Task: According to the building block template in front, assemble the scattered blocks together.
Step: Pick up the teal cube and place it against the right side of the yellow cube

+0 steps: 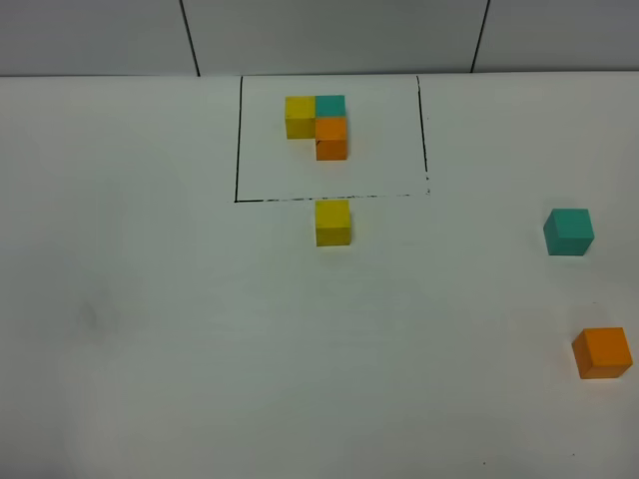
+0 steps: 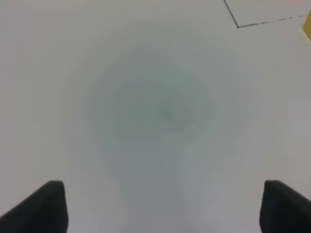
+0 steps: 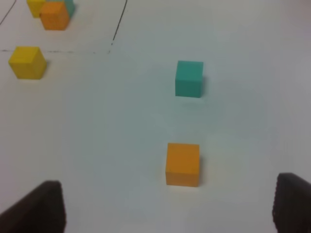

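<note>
A plain white tabletop fills the high view, with a pale grey wall behind it, split by thin dark seams into panels. The left part of the surface carries only a faint grey smudge. The left fingers, seen from their wrist camera as two dark tips, stand wide apart above bare white surface and grip nothing. Near the middle at the back, a thin black outline marks a rectangle on the tabletop, its near side broken and dashed. Inside it sits the building block template: yellow and teal cubes side by side, an orange cube pressed against the teal one on its near side. Just outside the dashed line, in line with the template's orange cube, rests the loose yellow cube. Well apart to the right lies the teal cube, and nearer the front right edge the orange cube. The right fingers are spread open and empty, with the orange cube on the tabletop ahead of them, untouched
</note>
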Robot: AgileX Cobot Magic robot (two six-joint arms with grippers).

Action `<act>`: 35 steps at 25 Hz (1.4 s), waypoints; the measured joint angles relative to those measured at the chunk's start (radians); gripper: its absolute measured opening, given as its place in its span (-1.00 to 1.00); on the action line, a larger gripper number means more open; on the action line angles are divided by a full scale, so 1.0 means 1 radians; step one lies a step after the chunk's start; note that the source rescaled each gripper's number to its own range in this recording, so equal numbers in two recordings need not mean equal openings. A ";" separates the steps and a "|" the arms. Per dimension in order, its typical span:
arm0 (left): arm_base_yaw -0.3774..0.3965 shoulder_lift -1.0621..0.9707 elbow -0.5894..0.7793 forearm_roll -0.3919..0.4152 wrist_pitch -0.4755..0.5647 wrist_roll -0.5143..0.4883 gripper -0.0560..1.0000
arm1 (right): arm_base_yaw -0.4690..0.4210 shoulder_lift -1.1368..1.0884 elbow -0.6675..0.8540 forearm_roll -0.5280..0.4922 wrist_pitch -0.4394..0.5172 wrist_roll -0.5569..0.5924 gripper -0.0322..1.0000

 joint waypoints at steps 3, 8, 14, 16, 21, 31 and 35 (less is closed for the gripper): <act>-0.002 0.000 0.000 -0.008 -0.003 0.012 0.57 | 0.000 0.000 0.000 0.000 0.000 0.000 0.48; -0.002 0.000 0.000 -0.012 -0.003 0.016 0.44 | 0.000 0.000 0.000 0.000 0.000 0.000 0.48; -0.002 0.000 0.000 -0.014 -0.003 0.016 0.40 | 0.000 0.000 0.000 0.000 0.000 0.000 0.47; -0.002 0.000 0.000 -0.015 -0.003 0.016 0.40 | 0.000 0.000 0.000 0.000 0.000 0.000 0.47; -0.002 0.000 0.000 -0.015 -0.005 0.016 0.40 | 0.000 0.000 0.000 0.000 0.000 0.000 0.47; -0.002 0.000 0.000 -0.015 -0.005 0.016 0.39 | 0.000 0.000 0.000 0.000 0.000 0.000 0.47; -0.002 0.000 0.000 -0.015 -0.005 0.016 0.39 | 0.000 0.000 0.000 0.000 0.000 0.000 0.47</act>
